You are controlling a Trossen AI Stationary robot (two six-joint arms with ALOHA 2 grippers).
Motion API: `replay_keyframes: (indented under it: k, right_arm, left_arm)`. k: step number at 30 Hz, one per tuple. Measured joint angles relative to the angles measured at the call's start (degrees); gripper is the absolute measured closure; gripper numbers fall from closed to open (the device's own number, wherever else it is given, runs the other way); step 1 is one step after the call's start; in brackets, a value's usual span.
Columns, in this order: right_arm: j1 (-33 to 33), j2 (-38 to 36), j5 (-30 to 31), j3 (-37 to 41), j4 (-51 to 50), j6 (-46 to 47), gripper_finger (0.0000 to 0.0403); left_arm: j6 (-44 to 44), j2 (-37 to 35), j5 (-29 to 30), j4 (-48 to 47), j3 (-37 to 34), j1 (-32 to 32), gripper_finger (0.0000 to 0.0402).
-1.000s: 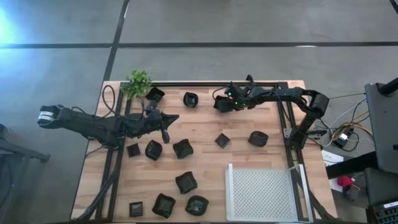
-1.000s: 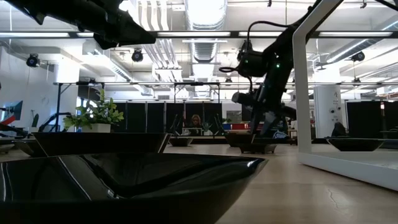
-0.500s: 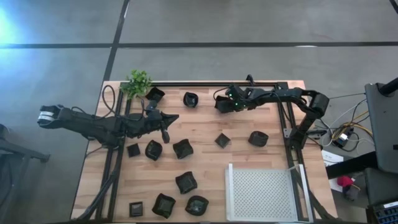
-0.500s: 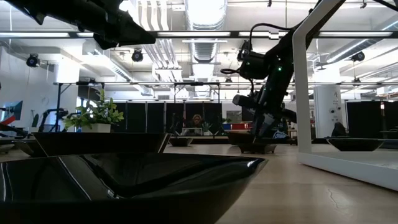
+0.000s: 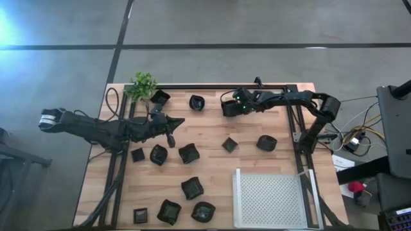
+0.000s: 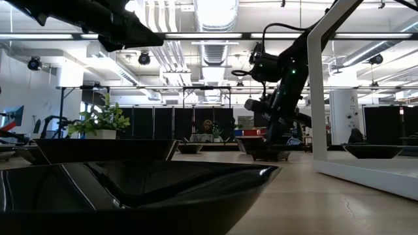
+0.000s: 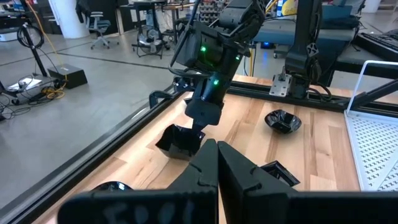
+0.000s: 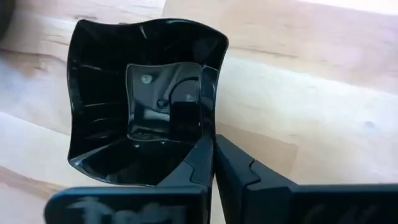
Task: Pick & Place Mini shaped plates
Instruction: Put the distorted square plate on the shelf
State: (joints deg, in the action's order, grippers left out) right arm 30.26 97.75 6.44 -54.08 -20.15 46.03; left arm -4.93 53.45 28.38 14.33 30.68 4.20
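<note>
Fingers [image 8: 214, 163] (right arm's) pinching upward-facing wavy-edged plate's [image 8: 124, 106] rim

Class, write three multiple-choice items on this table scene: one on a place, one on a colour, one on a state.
1. In the high view, the white tray lies: A lower right; B upper left; C centre.
2. The mini plates are: A white; B black; C red.
3. The right gripper is: A open over the tray; B shut on the plant; C shut on a plate's rim.

Key: 1 A, the white tray fills that corner. 2 B, the mini plates are all black. 3 C, the right gripper pinches the wavy-edged plate.
</note>
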Motion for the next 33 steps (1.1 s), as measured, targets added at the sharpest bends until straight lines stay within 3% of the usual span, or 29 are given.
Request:
replay_keyframes:
  k: [9, 25, 33]
  right_arm:
    - [0.02, -8.23, 0.67, 0.00, -5.19, -3.29, 0.0395]
    - [-0.87, -32.60, -1.15, 0.00, -29.27, -13.77, 0.0395]
    - [-3.47, -40.41, -9.50, 0.00, -38.30, -20.73, 0.0395]
  left_arm:
    - [0.00, 0.00, -0.03, -0.02, 0.00, -0.01, 0.0401]
    - [0.00, 0.00, -0.03, 0.00, 0.00, -0.01, 0.0401]
    - [-0.01, 0.00, -0.04, 0.00, 0.00, -0.02, 0.0401]
